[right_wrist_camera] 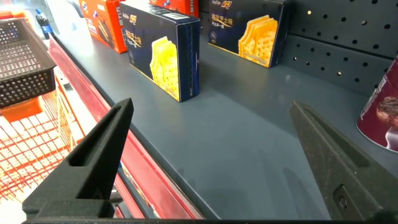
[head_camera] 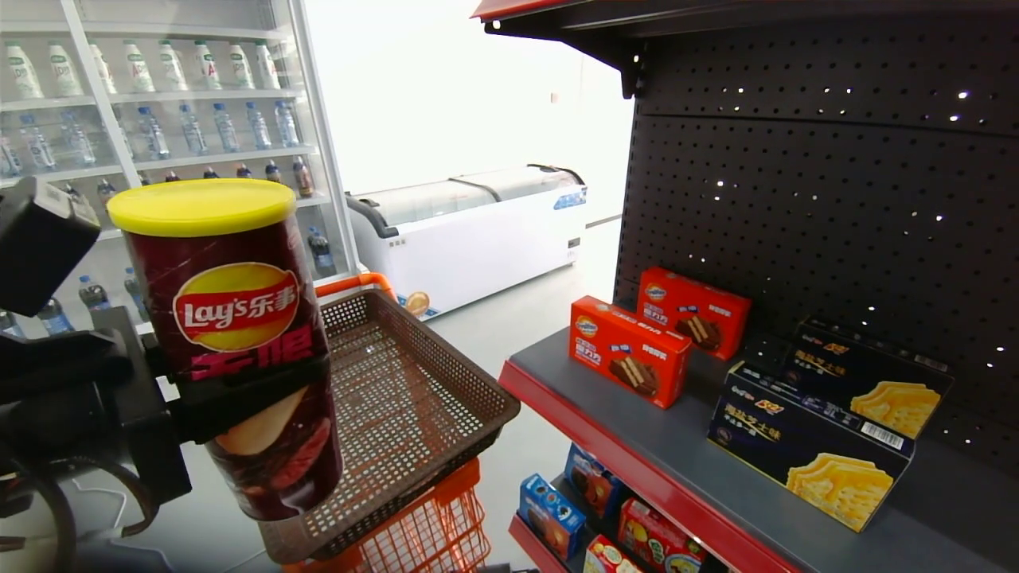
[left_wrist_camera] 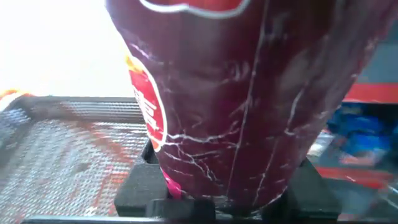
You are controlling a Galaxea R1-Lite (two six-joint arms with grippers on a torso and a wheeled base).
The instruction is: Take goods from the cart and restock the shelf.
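Upright chips can [head_camera: 227,318] was gripped by left hand [head_camera: 239,402] near cart basket [head_camera: 430,358]; right hand [right_wrist_camera: 211,112] stood wide open over the shelf [right_wrist_camera: 236,155] front edge.

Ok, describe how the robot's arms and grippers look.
The left gripper is matte black and blocky, on a black arm with a boxy black housing bearing a pale label and looping black cables. The right gripper has two black, grainy, wedge-shaped fingers tapering to tips, each with a small recess.

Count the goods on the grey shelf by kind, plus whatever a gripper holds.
Red boxes: 2
Dark blue boxes: 2
Chip cans: 2, one on the shelf, one in the left gripper
Total: 6
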